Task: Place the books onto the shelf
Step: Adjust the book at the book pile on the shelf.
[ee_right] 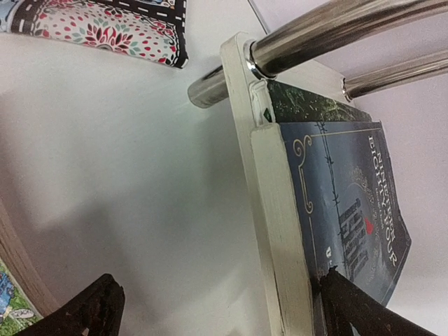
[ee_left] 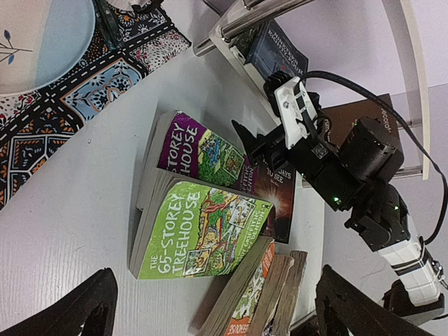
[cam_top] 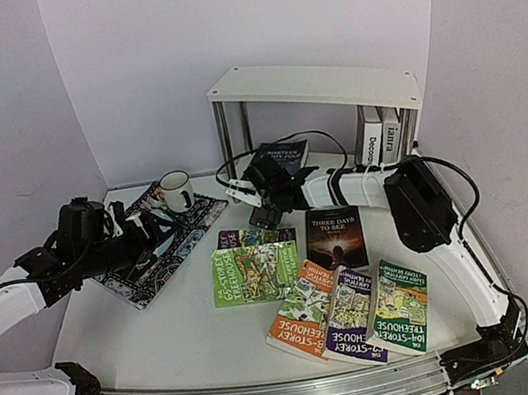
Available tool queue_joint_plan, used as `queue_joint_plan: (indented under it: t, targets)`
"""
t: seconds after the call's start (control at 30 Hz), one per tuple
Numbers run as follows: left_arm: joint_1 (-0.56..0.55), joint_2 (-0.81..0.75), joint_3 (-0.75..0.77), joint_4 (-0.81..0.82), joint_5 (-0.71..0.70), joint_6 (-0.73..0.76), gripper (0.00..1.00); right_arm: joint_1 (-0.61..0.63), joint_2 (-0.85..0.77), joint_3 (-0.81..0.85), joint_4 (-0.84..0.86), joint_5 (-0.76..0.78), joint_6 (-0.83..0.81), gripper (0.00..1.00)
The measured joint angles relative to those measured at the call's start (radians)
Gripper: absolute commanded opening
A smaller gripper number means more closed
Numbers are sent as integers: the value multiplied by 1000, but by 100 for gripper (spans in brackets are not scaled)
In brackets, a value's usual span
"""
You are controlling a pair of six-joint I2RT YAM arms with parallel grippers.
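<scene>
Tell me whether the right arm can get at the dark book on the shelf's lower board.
Probably yes: the right gripper is open right at the edge of the dark book, with nothing between them.

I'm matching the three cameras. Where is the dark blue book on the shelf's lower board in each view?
Top external: dark blue book, just above centre.
Left wrist: top edge, right of centre.
Right wrist: fills the right half.
Shared landmark: the shiny shelf leg beside it.
</scene>
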Motion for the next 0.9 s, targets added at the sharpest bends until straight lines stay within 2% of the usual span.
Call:
queue_joint_plan:
  t: [0.43,0.67,0.9]
  targets:
    - [0,0,0,0,0,7,100,0,-154,-140,4,-47,147,98]
    - [0,0,0,0,0,7,100,-11,-229,-215,15,-12,303,91]
    - [0,-3,0,0,0,7,100,-69,-246,-260,15,-30,456,96]
